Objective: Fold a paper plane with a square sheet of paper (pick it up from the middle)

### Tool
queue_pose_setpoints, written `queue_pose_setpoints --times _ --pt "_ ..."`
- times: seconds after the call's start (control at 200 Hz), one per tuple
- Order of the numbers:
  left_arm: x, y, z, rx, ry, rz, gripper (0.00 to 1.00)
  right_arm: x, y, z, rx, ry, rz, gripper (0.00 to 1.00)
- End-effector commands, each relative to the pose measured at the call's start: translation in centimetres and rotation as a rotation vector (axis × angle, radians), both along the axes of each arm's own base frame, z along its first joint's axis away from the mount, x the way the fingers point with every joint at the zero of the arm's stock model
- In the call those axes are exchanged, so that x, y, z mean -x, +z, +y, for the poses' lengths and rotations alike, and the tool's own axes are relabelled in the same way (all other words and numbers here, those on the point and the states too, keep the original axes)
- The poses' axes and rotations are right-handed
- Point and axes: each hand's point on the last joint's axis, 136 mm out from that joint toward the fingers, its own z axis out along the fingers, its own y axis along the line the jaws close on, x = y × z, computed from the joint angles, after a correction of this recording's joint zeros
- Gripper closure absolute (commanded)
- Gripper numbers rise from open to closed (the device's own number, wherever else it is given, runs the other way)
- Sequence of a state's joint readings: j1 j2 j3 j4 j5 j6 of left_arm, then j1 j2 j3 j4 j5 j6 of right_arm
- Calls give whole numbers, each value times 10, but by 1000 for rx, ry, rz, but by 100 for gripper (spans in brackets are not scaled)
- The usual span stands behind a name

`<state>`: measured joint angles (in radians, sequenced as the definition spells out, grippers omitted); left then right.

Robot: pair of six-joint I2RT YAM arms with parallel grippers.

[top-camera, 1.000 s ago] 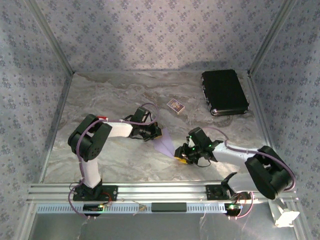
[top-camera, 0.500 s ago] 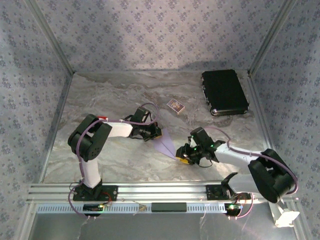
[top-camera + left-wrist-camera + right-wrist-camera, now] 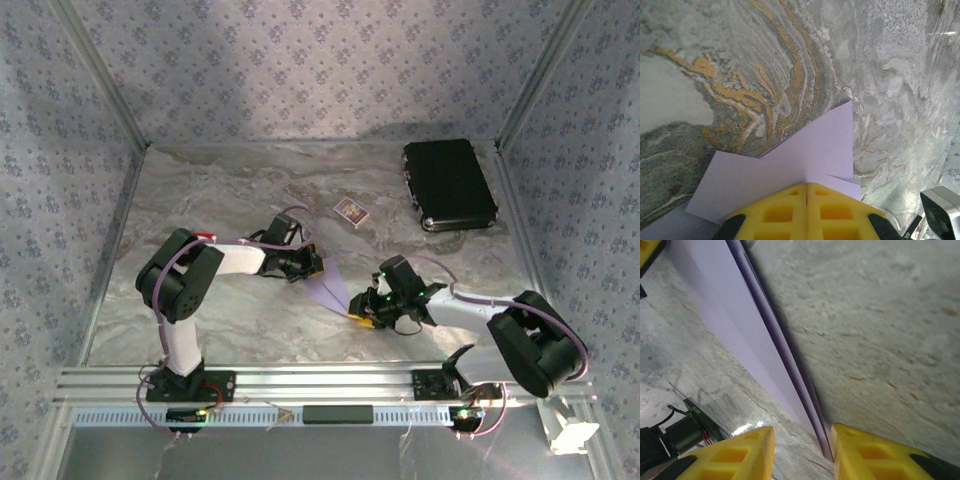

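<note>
Left gripper (image 3: 317, 266) pinches the paper plane (image 3: 331, 288) by its tail, nose pointing into the parted right gripper (image 3: 367, 319).

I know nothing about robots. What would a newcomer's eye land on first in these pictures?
A folded piece of lilac paper, tapering to a point, spans the middle of the marbled table between the two arms. The left gripper has its yellow fingers shut on the wide end, while the right gripper stands open around the pointed end. A black case sits at the far right corner.
</note>
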<state>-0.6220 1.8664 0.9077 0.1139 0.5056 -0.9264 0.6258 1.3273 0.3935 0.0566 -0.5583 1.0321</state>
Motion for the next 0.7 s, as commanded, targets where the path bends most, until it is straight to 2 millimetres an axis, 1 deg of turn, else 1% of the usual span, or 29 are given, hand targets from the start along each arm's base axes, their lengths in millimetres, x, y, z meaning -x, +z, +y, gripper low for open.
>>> queue_pose_setpoints --times 0.0,0.165,0.44,0.585,0.695 --pt "2 -19 17 -77 44 35 100 -13 8 7 -38 -2 -64 64" --pt "1 -19 16 -73 47 36 100 -18 12 6 -41 10 -110 65" --pt "1 -16 15 -65 44 34 100 -27 24 14 -90 49 -182 66" --pt "2 -16 16 -67 44 35 100 -29 22 14 -88 59 -190 71" --pt "0 -10 13 -45 47 23 100 -27 21 13 -93 68 -185 82"
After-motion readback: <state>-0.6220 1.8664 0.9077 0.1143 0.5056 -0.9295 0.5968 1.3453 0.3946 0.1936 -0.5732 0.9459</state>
